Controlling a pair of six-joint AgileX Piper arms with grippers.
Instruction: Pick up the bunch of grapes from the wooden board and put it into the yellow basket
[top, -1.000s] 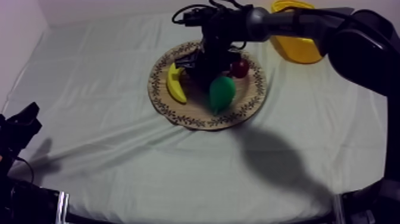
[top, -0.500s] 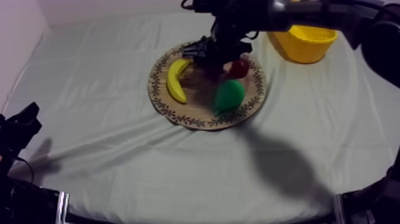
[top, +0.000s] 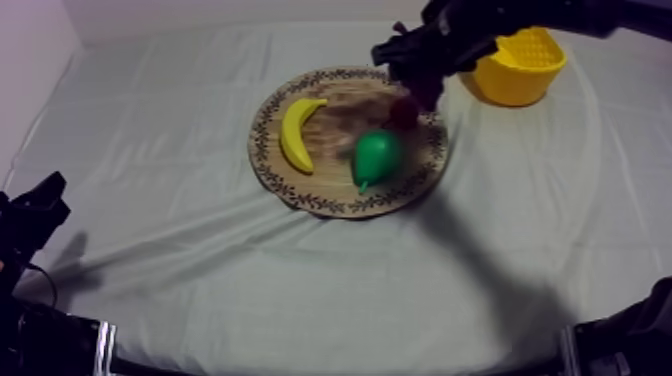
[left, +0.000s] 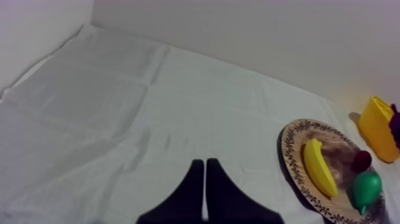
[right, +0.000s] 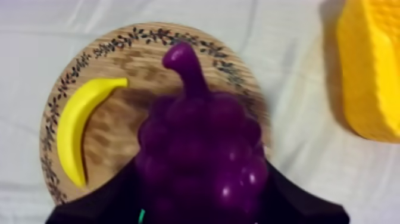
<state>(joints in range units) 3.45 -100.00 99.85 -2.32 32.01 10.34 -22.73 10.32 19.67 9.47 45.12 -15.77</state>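
Over the far right rim of the wooden board (top: 262, 150), between the small red fruit (top: 403, 110) and the yellow basket (top: 515, 70), I have my right gripper (top: 428, 88) hanging in the air; its two black fingers (right: 101, 205) are closed round the bunch of grapes (right: 199, 149) — one finger on either flank, the purple stem pointing away from the wrist; the grapes are clear of the board and not yet in the basket, which stands near the far right corner of the table (top: 200, 290), just beside the board's rim but apart from it. On the board lie a banana (top: 293, 135) along its left side, a pear (top: 375, 155) toward its near right edge, and the small red fruit just beyond the pear, close to the far right rim; whether those two touch I cannot tell. My left gripper (left: 204, 190) sits low at the table's near left corner — fingers pressed together in a narrow wedge, nothing between them, above bare cloth (left: 119, 107) and well apart from the board.
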